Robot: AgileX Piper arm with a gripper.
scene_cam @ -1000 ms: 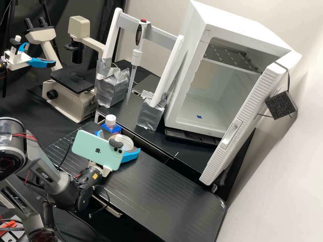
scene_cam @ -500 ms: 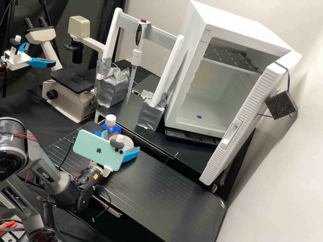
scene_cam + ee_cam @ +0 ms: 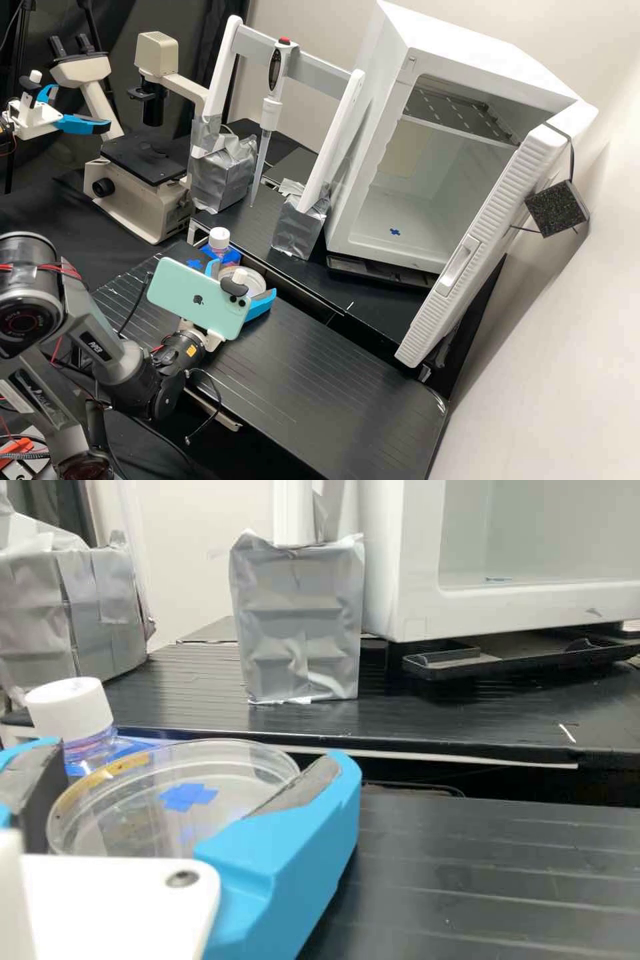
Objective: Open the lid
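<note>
Over a second, the claw (image 3: 244, 277) had drawn its blue fingers closer together about the clear round dish (image 3: 160, 830), and the mint-green phone (image 3: 177, 287) on the arm had shifted slightly. The fingers were closed with the dish between them; I couldn't tell whether they had a firm grip on it, nor could I make out its lid from its base. The dish was low over or on the ridged black bench (image 3: 333, 380). Just beside it stood a bottle (image 3: 95, 750) with its white cap (image 3: 219, 236) on. Beyond the dish, a pipette (image 3: 269, 113) hung from a white frame (image 3: 222, 73) with foil-grey wrapped feet. Well apart from the dish were a beige microscope (image 3: 157, 53) and a white cabinet (image 3: 377, 160), its ribbed door (image 3: 490, 240) open.
</note>
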